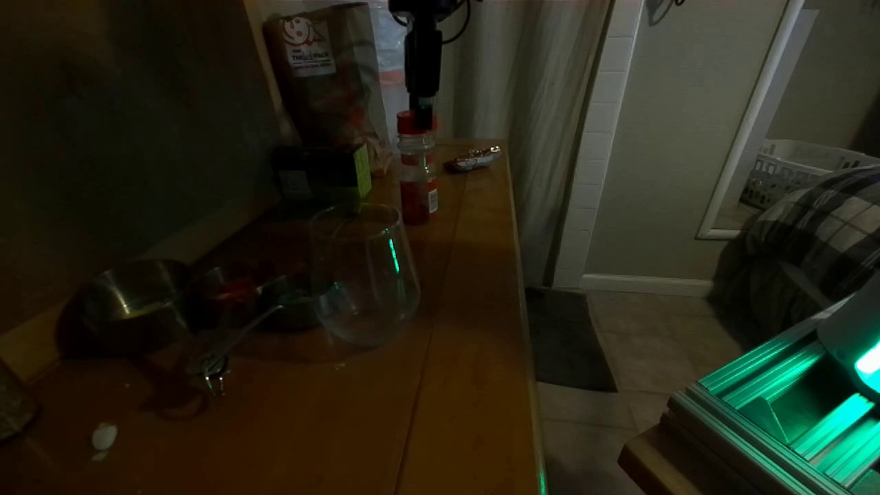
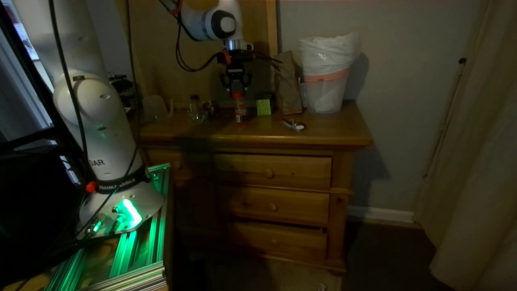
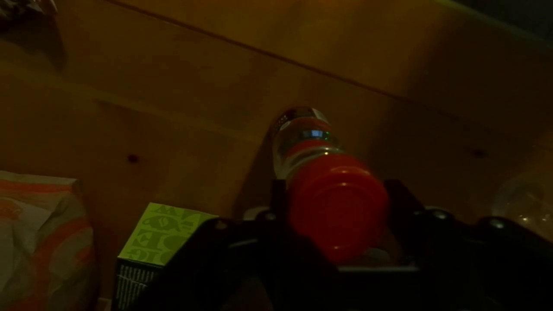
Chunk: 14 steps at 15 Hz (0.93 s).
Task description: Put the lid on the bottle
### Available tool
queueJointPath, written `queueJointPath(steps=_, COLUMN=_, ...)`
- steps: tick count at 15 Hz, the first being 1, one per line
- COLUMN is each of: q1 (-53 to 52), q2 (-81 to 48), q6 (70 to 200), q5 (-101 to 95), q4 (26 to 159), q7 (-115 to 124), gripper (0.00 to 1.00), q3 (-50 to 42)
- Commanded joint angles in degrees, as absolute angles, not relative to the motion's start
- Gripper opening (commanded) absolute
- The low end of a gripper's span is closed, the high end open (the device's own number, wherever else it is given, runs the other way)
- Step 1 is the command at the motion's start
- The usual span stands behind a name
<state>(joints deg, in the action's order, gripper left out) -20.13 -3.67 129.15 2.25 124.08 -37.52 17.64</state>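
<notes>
The bottle (image 1: 416, 201) stands upright on the wooden dresser top, with a clear shoulder and red lower body; it also shows in an exterior view (image 2: 240, 110) and the wrist view (image 3: 298, 129). The red lid (image 1: 407, 124) sits on top of the bottle, in line with it; I cannot tell whether it is fully seated. It also shows in the wrist view (image 3: 339, 207). My gripper (image 3: 336, 194) points down from above, one finger on each side of the lid. Both fingers appear to touch it. In an exterior view, a fingertip of the gripper (image 1: 424, 113) hides part of the lid.
A clear glass vessel (image 1: 364, 295) stands nearer that camera, beside metal cups and a metal bowl (image 1: 137, 302). A black and green box (image 1: 323, 172) and a brown bag (image 1: 323, 89) stand behind the bottle. A foil wrapper (image 1: 476, 159) lies near the dresser's front edge (image 1: 517, 254).
</notes>
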Motion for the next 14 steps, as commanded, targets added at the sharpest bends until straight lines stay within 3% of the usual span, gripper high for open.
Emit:
queueJointPath(steps=1, q1=-19.3, q2=-5.2, q6=129.3, q5=1.8, q4=122.6, q7=-37.9, gripper=0.33, q3=18.4)
queueJointPath(steps=14, q1=-19.3, q2=-5.1, q6=128.7, q5=1.0, q4=122.0, q7=-37.0, gripper=0.33, q3=18.4)
